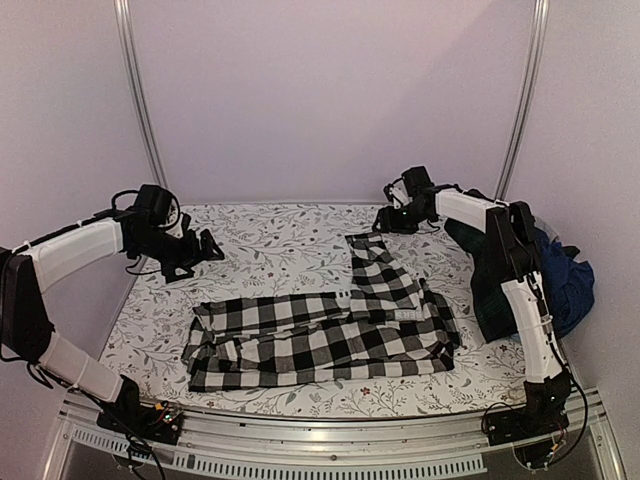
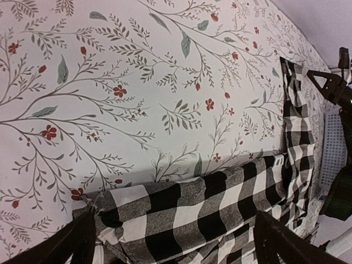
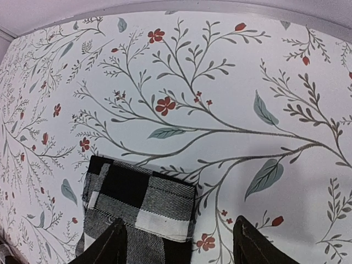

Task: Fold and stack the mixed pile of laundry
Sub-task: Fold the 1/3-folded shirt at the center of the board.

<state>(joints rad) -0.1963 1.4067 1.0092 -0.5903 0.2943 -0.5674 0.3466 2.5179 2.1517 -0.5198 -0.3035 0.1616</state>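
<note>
The checked shirt (image 1: 320,340) is spread across the middle of the table (image 1: 270,235), folded into a long band. One sleeve (image 1: 378,268) is laid out toward the far right, probably so it can be folded in next. Its cuff (image 3: 143,201) lies flat. The left fingers (image 1: 205,247) and right fingers (image 1: 386,217) are held open and empty, near the shirt's far corners. The other garments (image 1: 565,285) (dark green and blue) are heaped at the right edge.

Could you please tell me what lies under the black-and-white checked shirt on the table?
The white floral-printed table covering shows all around the black-and-white checked shirt, so it lies on that. Whether anything else sits beneath its folded layers is hidden.
</note>
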